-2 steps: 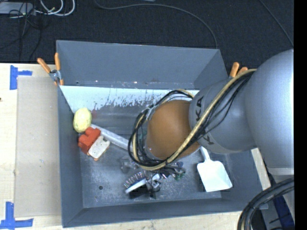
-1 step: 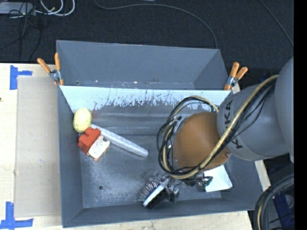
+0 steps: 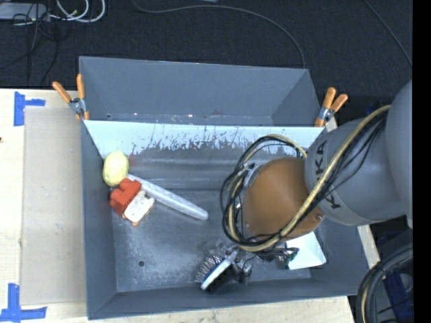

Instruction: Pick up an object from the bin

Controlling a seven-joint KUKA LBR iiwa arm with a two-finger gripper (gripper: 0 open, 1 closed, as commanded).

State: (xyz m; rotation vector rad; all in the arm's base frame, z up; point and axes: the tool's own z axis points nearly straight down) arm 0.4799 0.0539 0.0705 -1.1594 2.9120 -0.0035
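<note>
My gripper sits low at the bin's front, right of the middle, mostly covered by the arm's brown dome and cables. Just to its left lies a small brush with a black handle and pale bristles, close against the gripper's dark parts. Whether they touch I cannot tell. A flat white piece lies on the bin floor at the gripper's right, partly under the arm.
At the left of the bin a yellow-green ball rests against a red and white block. A long pale tube runs from there toward the middle. The arm covers the bin's right side.
</note>
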